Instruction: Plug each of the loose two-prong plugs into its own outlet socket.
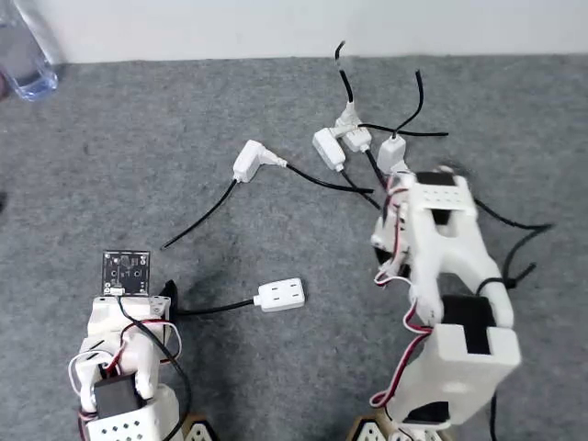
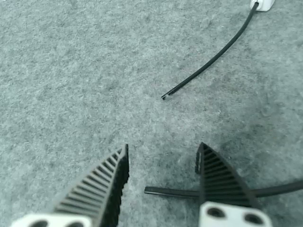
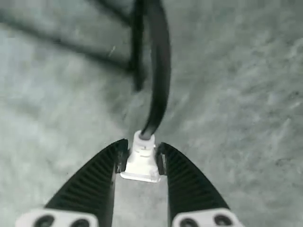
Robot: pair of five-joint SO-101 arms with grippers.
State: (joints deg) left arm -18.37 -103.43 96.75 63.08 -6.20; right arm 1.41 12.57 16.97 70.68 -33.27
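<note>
- Right gripper [image 3: 140, 143] is clenched on a white plug [image 3: 140, 165], at 2 to 3 o'clock from the outlet socket [image 1: 280, 294].
- Left gripper [image 2: 163, 145] is released and empty, at 9 o'clock from that socket.
- Another plug [image 1: 248, 162] at 12 o'clock is already in another socket; the socket looks unfilled, so some work remains.

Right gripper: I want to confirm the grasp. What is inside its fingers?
The right gripper is shut on a white plug, its black cable running away over the grey carpet. The plug's prongs are covered, so which way they face cannot be seen.
</note>
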